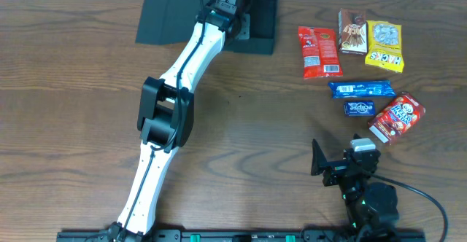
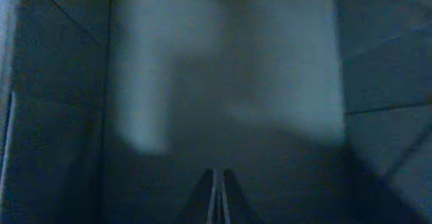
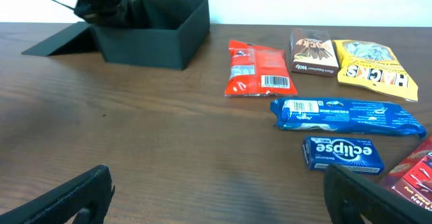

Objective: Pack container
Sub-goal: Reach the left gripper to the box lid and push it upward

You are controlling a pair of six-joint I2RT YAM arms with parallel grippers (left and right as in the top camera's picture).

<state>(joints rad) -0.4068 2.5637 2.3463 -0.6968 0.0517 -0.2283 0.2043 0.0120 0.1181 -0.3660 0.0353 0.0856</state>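
The dark teal-grey container (image 1: 259, 23) stands open at the back of the table, its flap lid (image 1: 164, 16) lying flat to its left. It also shows in the right wrist view (image 3: 158, 38). My left gripper (image 1: 230, 1) reaches down inside it; in the left wrist view its fingers (image 2: 217, 197) are pressed together with nothing between them, above the box's dark floor (image 2: 229, 82). My right gripper (image 3: 216, 190) is open and empty, well above the table at the front right (image 1: 343, 165).
Snacks lie at the right: a red packet (image 1: 319, 51), a brown Pocky box (image 1: 352, 32), a yellow Hacks bag (image 1: 384, 45), a blue wrapped bar (image 1: 360, 89), a blue Eclipse gum pack (image 1: 359, 108) and a red carton (image 1: 396, 117).
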